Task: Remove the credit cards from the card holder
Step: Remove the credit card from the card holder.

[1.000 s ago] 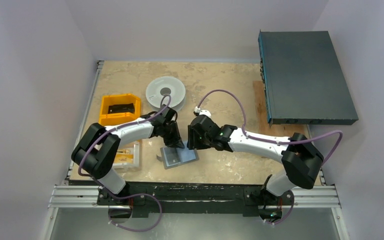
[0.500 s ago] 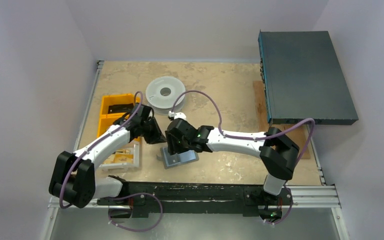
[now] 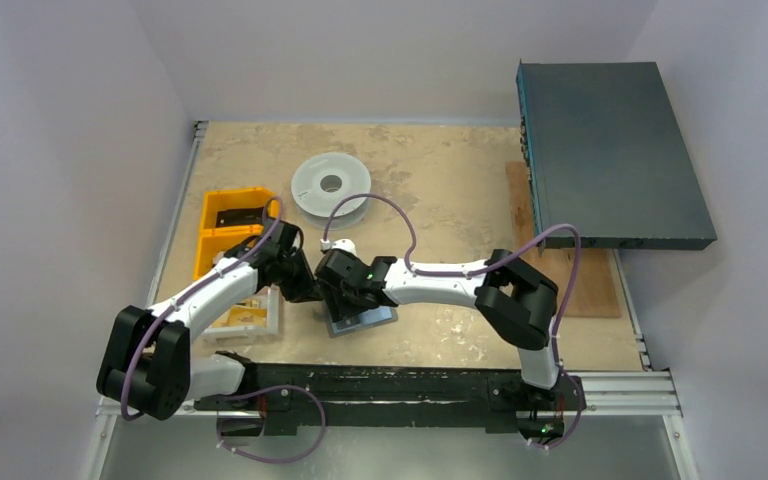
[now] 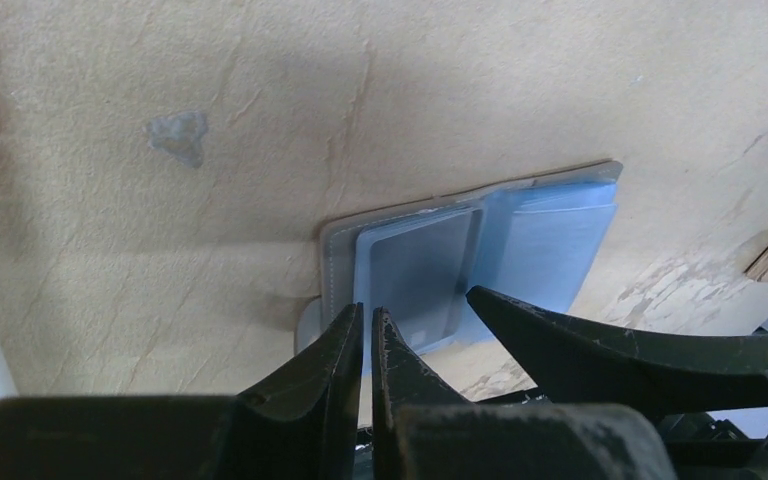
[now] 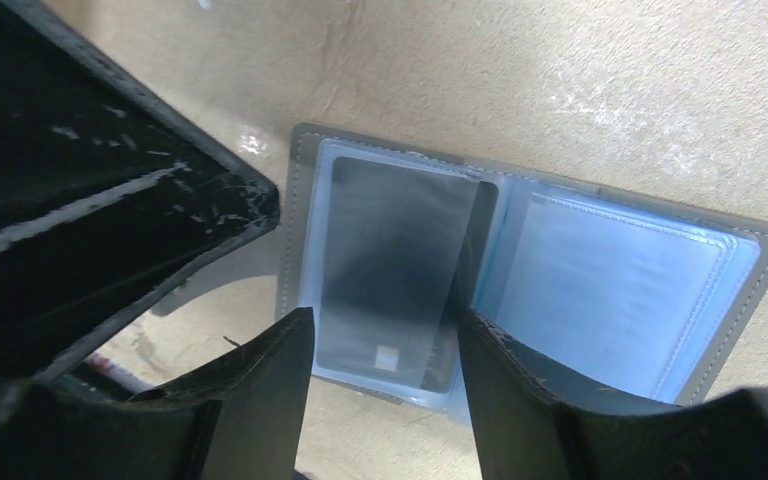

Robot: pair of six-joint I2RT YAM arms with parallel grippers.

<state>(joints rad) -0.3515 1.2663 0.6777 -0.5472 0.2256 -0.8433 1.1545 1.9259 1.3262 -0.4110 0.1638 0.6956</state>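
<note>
The slate-grey card holder (image 3: 376, 318) lies open and flat on the table, its clear bluish pockets facing up. A dark credit card (image 5: 390, 255) sits in its left pocket (image 4: 422, 272); the right pocket (image 5: 620, 285) looks pale. My right gripper (image 5: 385, 320) is open, its fingers either side of the dark card's near end, just above it. In the top view it (image 3: 345, 300) covers the holder's left half. My left gripper (image 4: 368, 318) is shut and empty, its tips at the holder's left edge (image 3: 307, 288).
Yellow bins (image 3: 228, 215) with a black item and a pale tray (image 3: 250, 318) stand left of the holder. A pale grey round spool (image 3: 331, 184) lies behind. A large dark box (image 3: 610, 150) and a wooden board (image 3: 585, 285) are at the right.
My right gripper has moved left over the card holder and now straddles the dark card. My left arm has swung left and its shut gripper sits at the holder's left edge.
</note>
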